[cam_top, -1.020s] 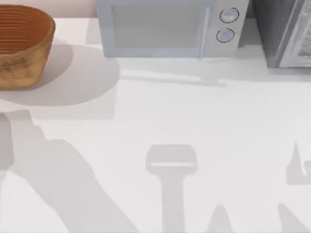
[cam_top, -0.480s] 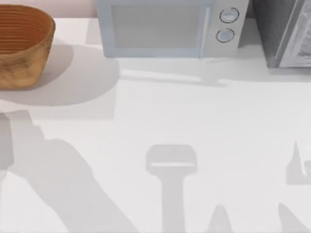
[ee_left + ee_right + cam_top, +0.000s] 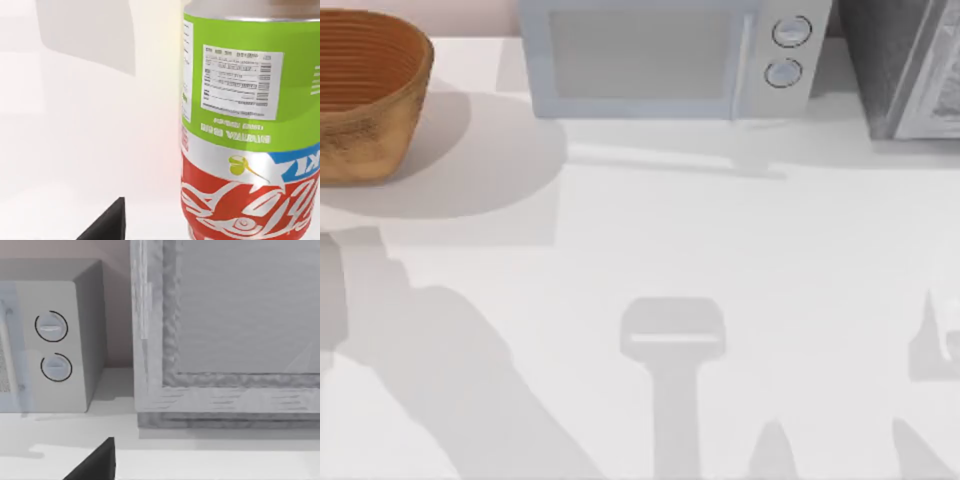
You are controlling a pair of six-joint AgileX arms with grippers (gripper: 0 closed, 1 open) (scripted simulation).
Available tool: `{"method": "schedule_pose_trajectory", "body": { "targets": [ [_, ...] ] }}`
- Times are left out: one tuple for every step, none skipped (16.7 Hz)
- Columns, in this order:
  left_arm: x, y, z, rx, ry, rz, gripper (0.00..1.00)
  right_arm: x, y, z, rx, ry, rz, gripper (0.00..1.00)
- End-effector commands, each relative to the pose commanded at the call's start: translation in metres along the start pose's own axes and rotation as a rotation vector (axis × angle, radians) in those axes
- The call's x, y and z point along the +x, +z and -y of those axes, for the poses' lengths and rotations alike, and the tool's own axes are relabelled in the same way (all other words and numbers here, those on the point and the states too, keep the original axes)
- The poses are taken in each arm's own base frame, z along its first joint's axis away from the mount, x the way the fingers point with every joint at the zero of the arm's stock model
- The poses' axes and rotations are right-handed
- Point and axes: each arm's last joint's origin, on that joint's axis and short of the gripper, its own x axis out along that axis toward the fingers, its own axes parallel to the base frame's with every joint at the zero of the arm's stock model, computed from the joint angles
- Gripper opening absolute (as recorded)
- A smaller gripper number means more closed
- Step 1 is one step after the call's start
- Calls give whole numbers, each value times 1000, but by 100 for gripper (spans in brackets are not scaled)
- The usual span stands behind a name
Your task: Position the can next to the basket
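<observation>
Can (image 3: 245,130): close in front of the left tool, seen in the left wrist view; green band, blue stripe and red band with white lettering.
Left tool: one dark fingertip (image 3: 107,222) beside the can, apart from it; whether it is open or closed, I cannot tell.
Basket (image 3: 365,95): at the counter's (image 3: 720,250) far left corner.
Microwave (image 3: 665,55): along the back edge, right of the basket.
Grey framed panel (image 3: 225,330): ahead of the right tool, beside the microwave.
Right tool: grip state cannot be told.
</observation>
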Motion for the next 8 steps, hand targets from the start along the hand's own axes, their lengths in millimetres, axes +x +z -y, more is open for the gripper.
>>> {"method": "schedule_pose_trajectory", "body": {
  "targets": [
    [0,0,0,0,0,0,100,0,0,0,0,0,0,100],
    [0,0,0,0,0,0,100,0,0,0,0,0,0,100],
    [0,0,0,0,0,0,100,0,0,0,0,0,0,100],
    [0,0,0,1,0,0,100,0,0,0,0,0,0,100],
    [-1,0,0,1,0,0,100,0,0,0,0,0,0,100],
    [-5,1,0,1,0,0,100,0,0,0,0,0,0,100],
    [-10,1,0,1,0,0,100,0,0,0,0,0,0,100],
    [-16,1,0,-1,0,0,100,0,0,0,0,0,0,100]
  ]
}}
